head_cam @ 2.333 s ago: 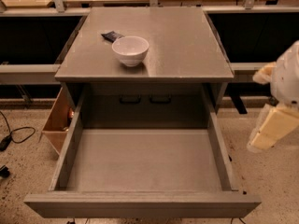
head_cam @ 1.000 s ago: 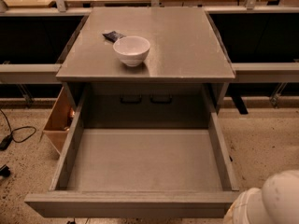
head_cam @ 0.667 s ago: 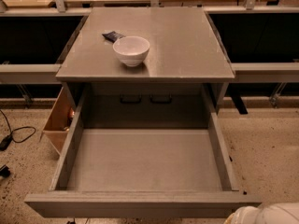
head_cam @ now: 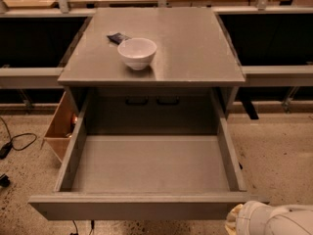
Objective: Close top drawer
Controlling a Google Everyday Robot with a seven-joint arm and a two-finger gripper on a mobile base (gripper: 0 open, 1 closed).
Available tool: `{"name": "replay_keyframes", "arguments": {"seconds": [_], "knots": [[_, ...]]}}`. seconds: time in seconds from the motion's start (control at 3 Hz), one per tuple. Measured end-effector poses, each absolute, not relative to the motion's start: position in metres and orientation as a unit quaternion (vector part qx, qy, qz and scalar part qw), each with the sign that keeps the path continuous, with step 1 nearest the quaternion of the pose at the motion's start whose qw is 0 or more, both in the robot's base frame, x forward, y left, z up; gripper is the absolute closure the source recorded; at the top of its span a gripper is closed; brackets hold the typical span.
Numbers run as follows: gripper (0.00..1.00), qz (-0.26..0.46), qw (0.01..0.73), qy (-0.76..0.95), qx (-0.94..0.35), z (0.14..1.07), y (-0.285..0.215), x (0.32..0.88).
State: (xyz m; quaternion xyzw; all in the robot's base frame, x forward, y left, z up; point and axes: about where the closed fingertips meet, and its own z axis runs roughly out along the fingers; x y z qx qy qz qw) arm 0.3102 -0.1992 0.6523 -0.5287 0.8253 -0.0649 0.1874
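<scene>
The top drawer [head_cam: 146,168] of the grey cabinet [head_cam: 156,48] is pulled far out and is empty inside. Its flat front panel [head_cam: 132,207] runs along the bottom of the camera view. My gripper [head_cam: 238,219] shows only as a white, rounded end with a yellowish edge at the bottom right corner. It sits just at the right end of the drawer's front panel, and most of it is cut off by the frame edge.
A white bowl [head_cam: 137,53] and a small dark packet [head_cam: 118,37] lie on the cabinet top. A light-brown wooden box [head_cam: 59,126] stands left of the cabinet. Cables [head_cam: 17,143] lie on the speckled floor at left. Dark shelving flanks both sides.
My arm has gone from the right side of the drawer down to the bottom right corner, by the front panel's right end. The drawer has moved in a little.
</scene>
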Motion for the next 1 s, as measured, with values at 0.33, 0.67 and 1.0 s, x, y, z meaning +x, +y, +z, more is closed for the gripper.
{"name": "replay_keyframes", "arguments": {"seconds": [0.33, 0.67, 1.0], "knots": [[1.00, -0.063, 0.217, 0.817, -0.531, 0.6498, -0.1985, 0.3424], [1.00, -0.061, 0.220, 0.816, -0.531, 0.6478, -0.1988, 0.3448], [1.00, -0.056, 0.228, 0.815, -0.530, 0.6426, -0.1995, 0.3508]]}}
